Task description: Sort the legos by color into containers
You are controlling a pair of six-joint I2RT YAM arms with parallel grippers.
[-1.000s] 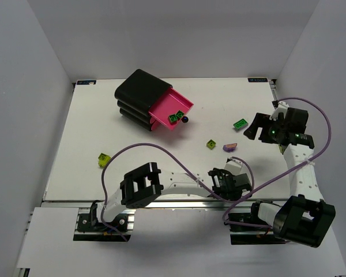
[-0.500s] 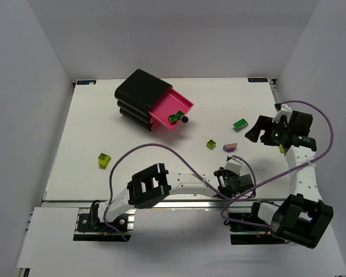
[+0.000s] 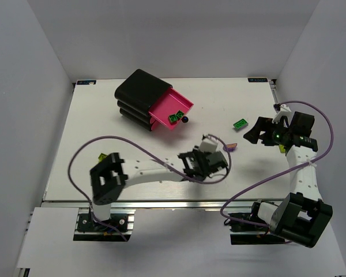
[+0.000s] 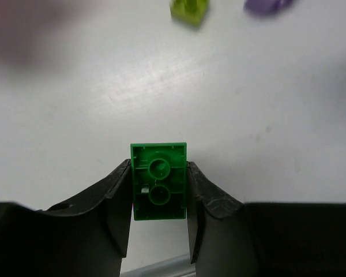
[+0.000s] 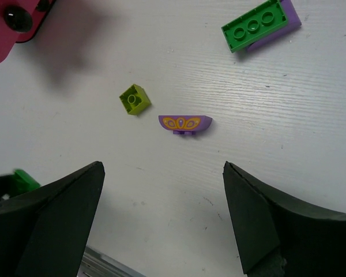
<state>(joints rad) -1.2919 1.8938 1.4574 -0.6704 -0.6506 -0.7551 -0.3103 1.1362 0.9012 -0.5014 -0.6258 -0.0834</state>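
My left gripper point(image 4: 159, 173) is shut on a dark green lego point(image 4: 158, 182), which is held above the table with its hollow underside facing the camera. In the top view this gripper point(image 3: 206, 160) hovers over the table's middle front. Ahead of it lie a yellow-green lego point(image 4: 190, 10) and a purple lego point(image 4: 267, 4). My right gripper point(image 5: 162, 173) stands open and empty, above and short of the purple curved lego point(image 5: 185, 123) and the yellow-green lego point(image 5: 135, 99). A green lego on a purple one point(image 5: 256, 25) lies beyond. The containers point(image 3: 143, 98) stand at the back left, one pink drawer point(image 3: 182, 103) pulled out with green legos point(image 3: 174, 117) inside.
Another yellow-green lego point(image 3: 103, 157) lies at the left, partly behind the left arm's elbow. The drawer's dark knob point(image 5: 18, 18) shows at the right wrist view's top left. Purple cables loop over the table's front. White walls enclose the table.
My left gripper shut on the dark green lego near the front edge, then carried it left and away from that edge. The right gripper shifted only slightly.
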